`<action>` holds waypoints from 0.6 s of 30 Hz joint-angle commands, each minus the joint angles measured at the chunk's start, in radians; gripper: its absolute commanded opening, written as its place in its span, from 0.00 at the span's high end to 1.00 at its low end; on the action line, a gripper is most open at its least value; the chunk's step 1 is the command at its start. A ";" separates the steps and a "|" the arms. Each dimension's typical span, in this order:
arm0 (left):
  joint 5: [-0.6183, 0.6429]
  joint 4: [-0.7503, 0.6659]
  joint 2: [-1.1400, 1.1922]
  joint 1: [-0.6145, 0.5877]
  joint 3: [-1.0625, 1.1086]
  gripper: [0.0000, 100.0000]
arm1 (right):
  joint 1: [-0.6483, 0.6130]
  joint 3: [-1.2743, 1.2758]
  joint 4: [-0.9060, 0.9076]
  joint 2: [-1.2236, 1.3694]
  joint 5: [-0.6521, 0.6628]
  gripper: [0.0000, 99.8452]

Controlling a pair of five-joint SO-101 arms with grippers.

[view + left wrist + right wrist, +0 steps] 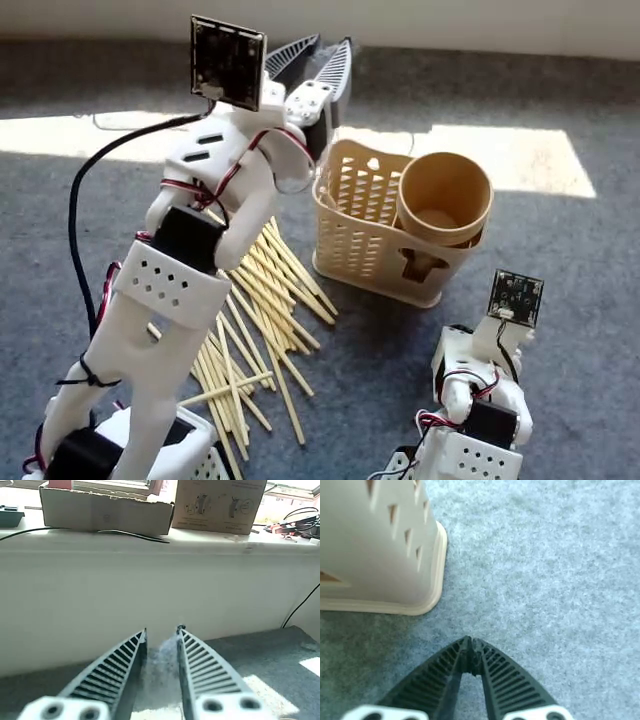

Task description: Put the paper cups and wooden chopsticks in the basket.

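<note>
A cream plastic basket [350,235] stands on the grey carpet, and nested paper cups [445,200] lie tilted inside it, mouth up. Several wooden chopsticks [262,310] lie scattered on the carpet left of the basket, partly hidden under the left arm. My left gripper [318,48] is raised above and behind the basket's far left corner. It points at the far wall, part open, with a piece of clear plastic film between its fingers. My right gripper [471,642] is shut and holds nothing, low over bare carpet beside a bottom corner of the basket [395,555].
A white wall with a ledge carrying cardboard boxes [107,512] and cables runs behind the carpet. A black cable [80,200] trails from the left arm. The right arm's body [485,390] sits at the front right. Bare carpet lies right of the basket.
</note>
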 commanded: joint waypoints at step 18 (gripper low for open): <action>0.028 0.684 -0.157 -0.407 0.067 0.91 | 0.012 0.107 -0.018 -0.005 -0.005 0.98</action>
